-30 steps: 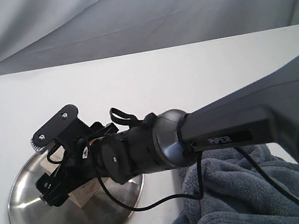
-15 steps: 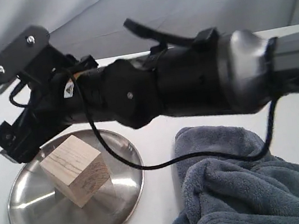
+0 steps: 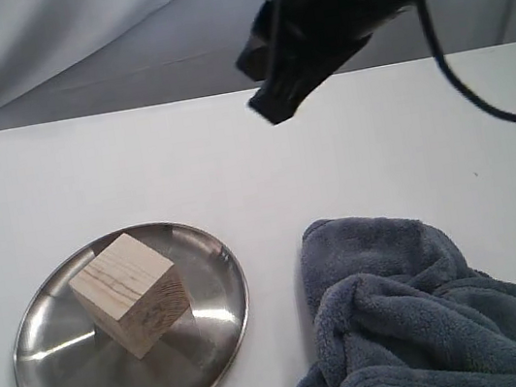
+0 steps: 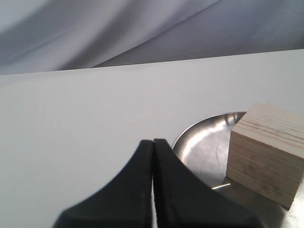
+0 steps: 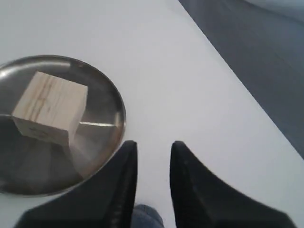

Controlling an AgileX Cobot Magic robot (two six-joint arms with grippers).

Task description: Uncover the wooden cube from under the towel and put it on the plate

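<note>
while the wooden cube [image 3: 129,294] sits alone on the stainless-steel plate [image 3: 217,335], the right tool [image 5: 152,145] hangs high over the white surface [image 3: 349,149], well apart from the cube, its jaws a narrow gap apart and gripping nothing. the crumpled blue-grey towel [image 3: 407,327] lies just beside the plate (a strip of bare surface shows between them). only the left wrist view shows the left tool [image 4: 153,142], jaws pressed together and empty, above the table away from the plate. the right wrist view looks down on cube and plate.
</note>
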